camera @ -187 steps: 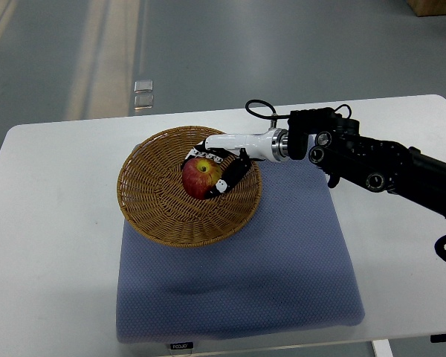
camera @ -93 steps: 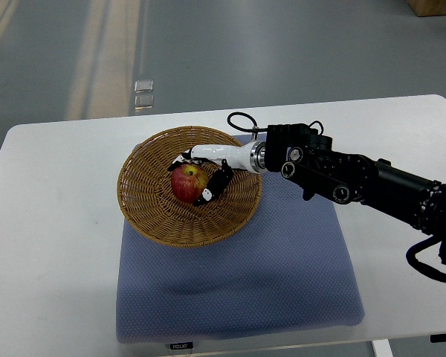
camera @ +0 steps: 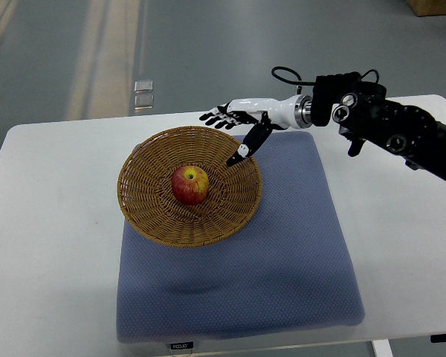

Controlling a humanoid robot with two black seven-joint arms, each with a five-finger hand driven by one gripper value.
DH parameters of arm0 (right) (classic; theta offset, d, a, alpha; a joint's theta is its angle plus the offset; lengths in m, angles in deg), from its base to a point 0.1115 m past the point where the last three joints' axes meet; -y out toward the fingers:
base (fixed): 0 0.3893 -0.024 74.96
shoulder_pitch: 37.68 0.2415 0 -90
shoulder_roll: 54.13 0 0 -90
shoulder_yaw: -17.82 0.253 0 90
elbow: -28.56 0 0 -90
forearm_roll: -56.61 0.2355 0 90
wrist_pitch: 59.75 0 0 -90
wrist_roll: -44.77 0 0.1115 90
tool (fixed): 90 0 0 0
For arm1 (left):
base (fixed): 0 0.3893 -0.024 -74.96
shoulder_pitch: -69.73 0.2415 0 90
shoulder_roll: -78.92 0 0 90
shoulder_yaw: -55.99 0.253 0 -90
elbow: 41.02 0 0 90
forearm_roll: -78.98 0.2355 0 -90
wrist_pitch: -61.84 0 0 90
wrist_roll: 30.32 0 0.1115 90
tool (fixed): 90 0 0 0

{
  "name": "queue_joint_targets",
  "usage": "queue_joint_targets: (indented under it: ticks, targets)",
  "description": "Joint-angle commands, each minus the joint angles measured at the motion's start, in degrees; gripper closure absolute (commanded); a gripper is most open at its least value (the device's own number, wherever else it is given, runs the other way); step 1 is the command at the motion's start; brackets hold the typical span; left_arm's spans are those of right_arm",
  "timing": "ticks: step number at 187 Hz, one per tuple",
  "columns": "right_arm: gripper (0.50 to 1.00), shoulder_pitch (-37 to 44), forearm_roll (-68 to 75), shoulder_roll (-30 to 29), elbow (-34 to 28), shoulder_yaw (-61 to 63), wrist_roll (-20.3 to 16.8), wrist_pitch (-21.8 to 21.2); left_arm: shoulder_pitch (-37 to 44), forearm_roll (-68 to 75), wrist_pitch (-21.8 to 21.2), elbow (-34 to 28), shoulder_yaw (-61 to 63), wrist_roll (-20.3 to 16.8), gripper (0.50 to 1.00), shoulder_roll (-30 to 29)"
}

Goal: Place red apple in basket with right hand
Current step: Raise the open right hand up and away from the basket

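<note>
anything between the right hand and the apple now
Nothing but bare wicker: in the top view, only the basket's inner wall separates the open right hand from the red apple.

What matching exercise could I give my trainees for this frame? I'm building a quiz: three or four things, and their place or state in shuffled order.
Things:
1. red apple
2. basket
3. right hand
4. blue mat

Places or states:
A. lies flat on the white table
B. open, holding nothing, above the basket's far rim
C. rests in the middle of the basket
D. sits on the mat's far left corner, partly over the table

Pairs: 1-C, 2-D, 3-B, 4-A
</note>
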Motion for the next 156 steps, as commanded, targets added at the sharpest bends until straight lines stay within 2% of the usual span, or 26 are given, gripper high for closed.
queue_joint_targets:
  ticks: [1, 10, 20, 21, 27, 36, 37, 39, 65, 111, 156]
  targets:
    - [0.576, -1.14, 5.17, 1.66, 0.95, 2.30, -0.27, 0.92, -0.01, 0.00, 0.02, 0.01, 0.00, -0.01, 0.500, 0.00]
    - [0.576, -2.63, 8.59, 1.75, 1.47, 3.44, -0.36, 3.46, -0.01, 0.00, 0.02, 0.09, 0.00, -0.01, 0.500, 0.00]
    - [0.576, -2.63, 8.60, 1.75, 1.47, 3.44, -0.36, 3.46, -0.01, 0.00, 0.02, 0.09, 0.00, -0.01, 0.500, 0.00]
    - [0.576, -4.29, 12.60, 1.83, 2.78, 4.66, -0.54, 7.73, -0.01, 0.00, 0.02, 0.18, 0.00, -0.01, 0.500, 0.00]
    - [0.576, -5.27, 15.36, 1.57, 4.02, 5.37, -0.89, 10.75, -0.01, 0.00, 0.02, 0.18, 0.00, -0.01, 0.500, 0.00]
    - [0.576, -5.27, 15.37, 1.57, 4.02, 5.37, -0.89, 10.76, -0.01, 0.00, 0.02, 0.18, 0.00, -0.01, 0.500, 0.00]
    - [0.576, -6.40, 20.41, 0.96, 6.54, 6.07, -1.67, 15.20, -0.09, 0.00, 0.02, 0.27, 0.00, -0.01, 0.500, 0.00]
    - [0.576, -6.59, 21.60, 0.95, 7.18, 6.08, -1.68, 16.02, -0.09, 0.00, 0.02, 0.27, 0.00, -0.01, 0.500, 0.00]
    - [0.576, -8.00, 35.40, 0.52, 12.63, 5.64, -1.86, 21.74, -0.36, 0.00, 0.02, 0.36, 0.00, -0.01, 0.500, 0.00]
    - [0.574, -10.46, 45.51, 0.08, 13.34, 6.34, -1.24, 22.98, -0.36, 0.00, 0.02, 0.36, -0.09, -0.01, 0.500, 0.00]
    - [0.574, -12.13, 45.87, -0.19, 13.25, 6.34, -1.07, 22.71, -0.36, 0.00, 0.02, 0.36, -0.09, -0.09, 0.500, 0.00]
